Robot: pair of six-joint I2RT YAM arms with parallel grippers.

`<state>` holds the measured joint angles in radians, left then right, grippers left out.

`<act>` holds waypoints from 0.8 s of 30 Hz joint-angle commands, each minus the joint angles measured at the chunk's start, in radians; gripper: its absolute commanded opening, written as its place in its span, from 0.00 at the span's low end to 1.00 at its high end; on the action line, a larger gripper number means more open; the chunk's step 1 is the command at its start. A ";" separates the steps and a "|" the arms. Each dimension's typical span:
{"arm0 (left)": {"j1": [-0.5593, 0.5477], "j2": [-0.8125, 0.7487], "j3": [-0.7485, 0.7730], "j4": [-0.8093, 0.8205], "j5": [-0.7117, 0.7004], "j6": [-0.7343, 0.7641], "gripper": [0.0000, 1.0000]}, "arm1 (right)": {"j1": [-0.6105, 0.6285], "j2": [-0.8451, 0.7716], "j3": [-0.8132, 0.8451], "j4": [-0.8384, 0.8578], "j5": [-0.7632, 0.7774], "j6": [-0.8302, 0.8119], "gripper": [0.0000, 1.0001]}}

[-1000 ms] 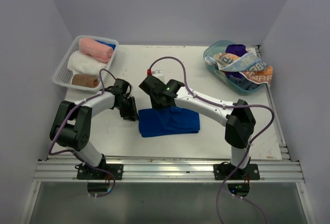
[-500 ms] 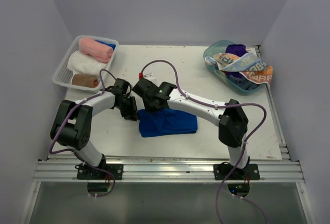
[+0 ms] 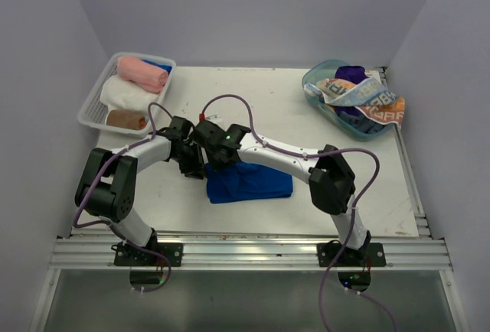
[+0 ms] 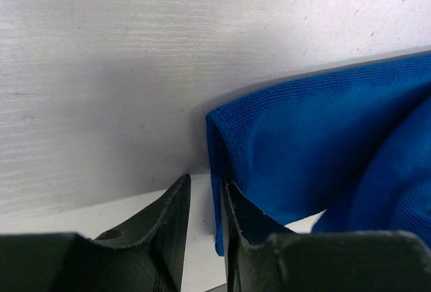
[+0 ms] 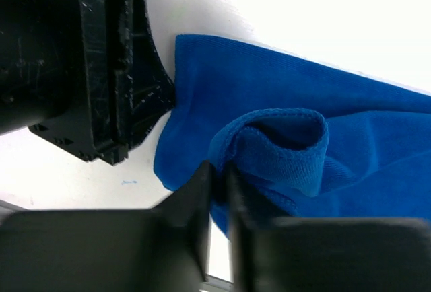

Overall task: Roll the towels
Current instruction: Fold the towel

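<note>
Top external: see blue towel lying folded on table, toward the near edge, between the two arm bases. Find left gripper at its left end and right gripper just beside, with that arm reaching across over the cloth. Also see pink roll, white roll and brown roll in mesh basket far left, plus printed towel and purple towel in teal tub far right. Left wrist: shows left gripper nearly closed, only a thin slit between jaws, with hem of blue towel sitting right at that slit; cannot tell whether actually pinched. Right wrist: shows right gripper slightly open at a raised fold of blue towel, cloth bunched into a loop just past the tips; also shows left gripper's black body touching the towel's left edge.
</note>
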<state>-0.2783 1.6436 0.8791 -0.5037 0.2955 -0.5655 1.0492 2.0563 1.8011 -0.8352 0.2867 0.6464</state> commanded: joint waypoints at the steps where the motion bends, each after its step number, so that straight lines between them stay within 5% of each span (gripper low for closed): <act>1: -0.006 0.012 -0.002 -0.005 -0.067 0.004 0.29 | 0.011 0.021 0.063 0.030 -0.035 -0.019 0.28; 3: -0.002 -0.004 0.009 -0.045 -0.090 0.013 0.29 | 0.011 0.012 0.076 0.024 -0.035 -0.028 0.49; 8: 0.056 -0.097 0.043 -0.110 -0.159 0.039 0.30 | 0.000 -0.106 0.028 0.024 0.063 -0.057 0.61; 10: 0.068 -0.117 0.072 -0.139 -0.183 0.049 0.30 | -0.030 -0.186 -0.018 0.034 0.091 -0.054 0.58; 17: 0.004 -0.195 0.136 -0.139 -0.228 0.039 0.33 | -0.231 -0.395 -0.411 0.133 -0.017 0.027 0.25; 24: -0.179 -0.111 0.224 -0.102 -0.210 0.016 0.32 | -0.354 -0.407 -0.529 0.191 -0.096 0.041 0.19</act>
<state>-0.4137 1.4952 1.0676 -0.6266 0.0784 -0.5392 0.7124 1.6432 1.2877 -0.7097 0.2539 0.6636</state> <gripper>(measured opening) 0.326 0.197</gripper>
